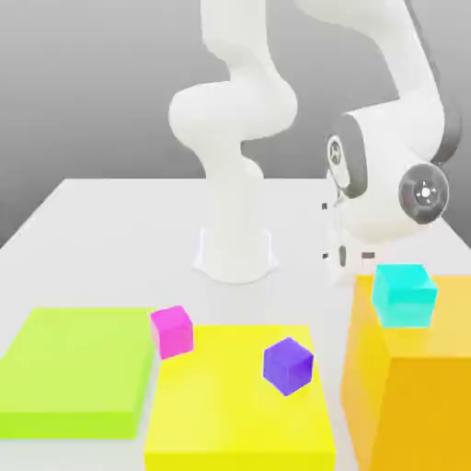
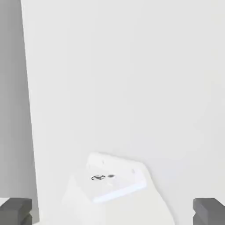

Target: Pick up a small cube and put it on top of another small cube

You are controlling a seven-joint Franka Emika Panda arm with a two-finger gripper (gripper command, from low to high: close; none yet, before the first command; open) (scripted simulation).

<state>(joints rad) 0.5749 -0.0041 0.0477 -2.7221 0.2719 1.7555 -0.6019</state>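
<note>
The small cube (image 1: 403,294), cyan, sits on top of a tall orange block (image 1: 414,386) at the exterior view's right. The other small cube (image 1: 172,331), magenta-pink, rests where the green slab meets the yellow slab. My gripper (image 1: 348,258) hangs just behind the orange block's far corner, a little beyond the cyan cube and not touching it. In the hand view my gripper (image 2: 112,213) is open, its dark fingertips (image 2: 15,211) far apart with nothing between them, above the white table.
A purple cube (image 1: 288,366) lies on the flat yellow slab (image 1: 239,414). A flat lime-green slab (image 1: 78,382) lies at the exterior view's left. The arm's white base (image 1: 235,253) stands mid-table, seen too as the base (image 2: 110,184) in the hand view.
</note>
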